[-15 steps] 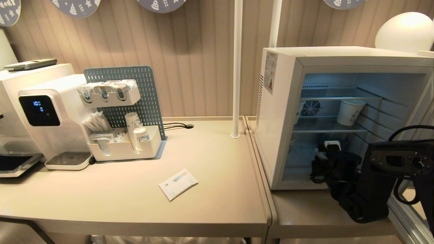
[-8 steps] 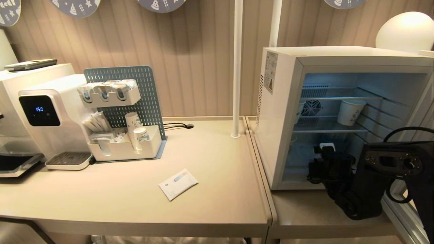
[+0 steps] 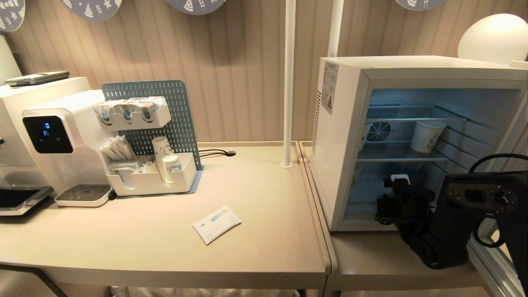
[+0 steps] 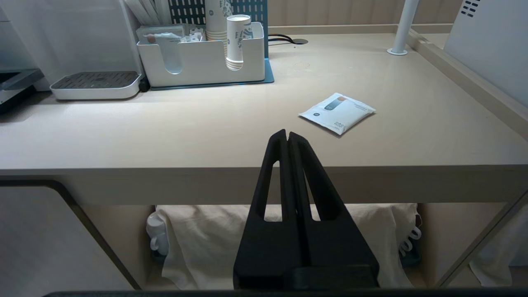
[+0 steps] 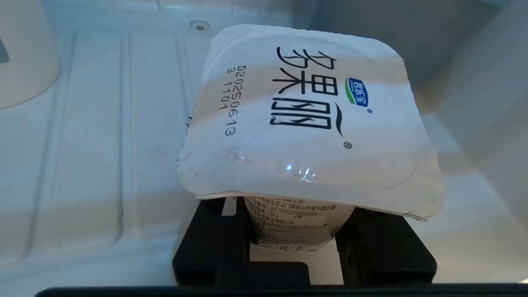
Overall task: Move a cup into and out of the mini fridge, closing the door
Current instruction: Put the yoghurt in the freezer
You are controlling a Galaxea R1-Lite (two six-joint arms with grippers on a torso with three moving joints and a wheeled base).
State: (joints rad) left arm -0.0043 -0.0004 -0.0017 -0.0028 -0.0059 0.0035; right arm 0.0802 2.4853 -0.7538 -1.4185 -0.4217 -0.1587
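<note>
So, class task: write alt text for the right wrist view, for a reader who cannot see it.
The right gripper is shut on the cup, a small white pot with a printed foil lid, its black fingers on either side of the body. Below is the ribbed white floor of the mini fridge.

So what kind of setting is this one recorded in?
Probably a café-style drinks corner or office pantry: a hot water dispenser sits beside an organizer of paper cups and sachets on a beige counter, with a lit mini fridge alongside.

Glossy foil lid on the cup (image 5: pixel 305 119), matt black tool (image 5: pixel 303 251).
</note>
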